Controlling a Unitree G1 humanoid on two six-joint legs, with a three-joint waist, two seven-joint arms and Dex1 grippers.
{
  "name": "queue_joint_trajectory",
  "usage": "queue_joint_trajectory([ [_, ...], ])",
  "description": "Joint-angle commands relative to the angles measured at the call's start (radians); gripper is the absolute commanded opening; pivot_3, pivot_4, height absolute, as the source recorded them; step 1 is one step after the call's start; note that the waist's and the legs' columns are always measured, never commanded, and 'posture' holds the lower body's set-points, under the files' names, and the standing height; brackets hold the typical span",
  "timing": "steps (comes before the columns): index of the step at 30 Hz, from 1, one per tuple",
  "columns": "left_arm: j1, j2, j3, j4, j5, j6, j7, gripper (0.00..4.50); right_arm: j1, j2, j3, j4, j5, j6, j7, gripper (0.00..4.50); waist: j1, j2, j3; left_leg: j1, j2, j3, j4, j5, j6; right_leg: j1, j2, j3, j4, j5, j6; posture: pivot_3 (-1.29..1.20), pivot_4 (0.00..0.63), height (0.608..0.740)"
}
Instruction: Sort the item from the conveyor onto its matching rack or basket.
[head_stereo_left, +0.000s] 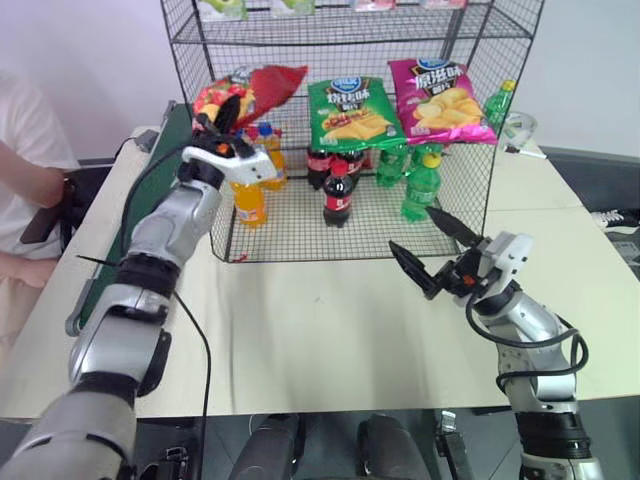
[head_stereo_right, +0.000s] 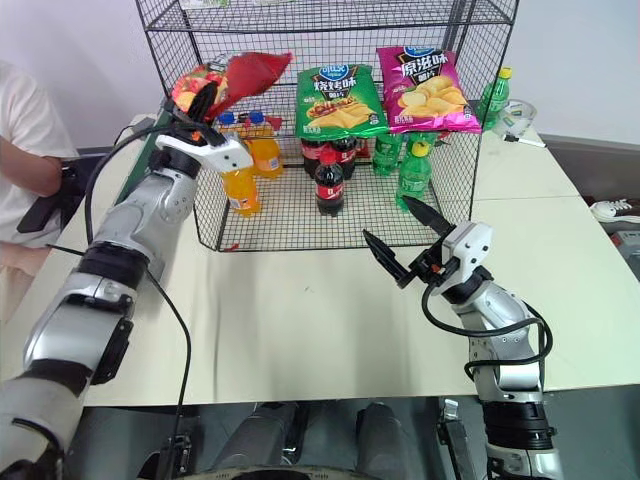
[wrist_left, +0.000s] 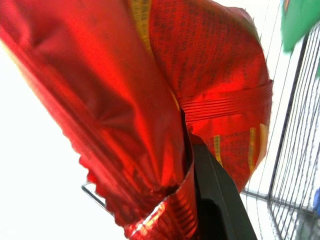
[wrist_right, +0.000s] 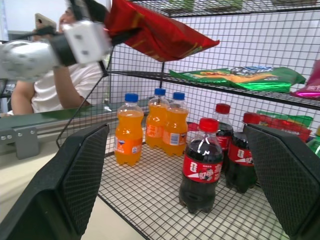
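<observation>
At the rack's (head_stereo_left: 455, 150) left front corner the left pincer (head_stereo_left: 225, 112) pinches the red chip bag (head_stereo_left: 262, 85) by one end, level with the chip shelf; the right pincer (head_stereo_left: 432, 250) hangs spread over the bench (head_stereo_left: 330, 330) — a snag on the wire could tug the bag free.

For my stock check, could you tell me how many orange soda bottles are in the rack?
3 orange soda bottles on the bottom tier of the rack, at its left end: one in front, two side by side behind it. More may be hidden behind them.
</observation>
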Motion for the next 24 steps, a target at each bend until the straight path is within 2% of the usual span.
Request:
queue_joint_trajectory([
  [1, -0.093, -0.005, -0.036, 0.14, 0.003, 0.025, 0.088, 0.04, 0.002, -0.005, -0.008, -0.047, 0.004, -0.009, -0.007, 4.5, 0.0, 0.0, 0.0, 0.0, 0.0, 0.0, 0.0, 0.0, 0.0, 0.0, 0.0, 0.0, 0.0, 0.0, 0.0, 0.0, 0.15, 0.74],
  [5, -0.163, -0.025, -0.076, 0.302, -0.015, 0.045, 0.121, 0.04, -0.003, -0.011, -0.011, -0.054, -0.001, -0.003, -0.022, 4.5, -0.001, 0.0, 0.0, 0.0, 0.0, 0.0, 0.0, 0.0, 0.0, 0.0, 0.0, 0.0, 0.0, 0.0, 0.0, 0.0, 0.15, 0.74],
  [10, -0.203, -0.067, -0.114, 0.392, -0.036, 0.052, 0.113, 0.04, -0.016, 0.003, -0.021, -0.06, -0.019, -0.014, -0.072, 4.5, -0.002, 0.0, 0.0, -0.001, 0.0, 0.0, 0.0, 0.0, 0.0, -0.001, 0.0, 0.0, 0.001, 0.0, 0.0, 0.0, 0.15, 0.74],
  [19, -0.225, -0.138, -0.15, 0.441, -0.075, 0.026, 0.069, 0.04, -0.02, 0.004, -0.001, -0.054, -0.025, -0.017, -0.076, 4.5, 0.0, -0.001, 0.0, -0.001, 0.0, 0.0, 0.002, 0.0, 0.0, -0.001, 0.0, 0.0, 0.001, 0.0, 0.0, 0.0, 0.15, 0.74],
  [24, -0.23, -0.152, -0.151, 0.437, -0.117, -0.06, 0.036, 0.04, -0.022, 0.007, 0.004, -0.054, -0.03, -0.018, -0.075, 4.5, 0.004, -0.001, 0.0, -0.002, -0.001, 0.0, 0.003, 0.0, 0.0, -0.001, 0.0, 0.0, 0.002, 0.0, 0.0, 0.0, 0.15, 0.74],
])
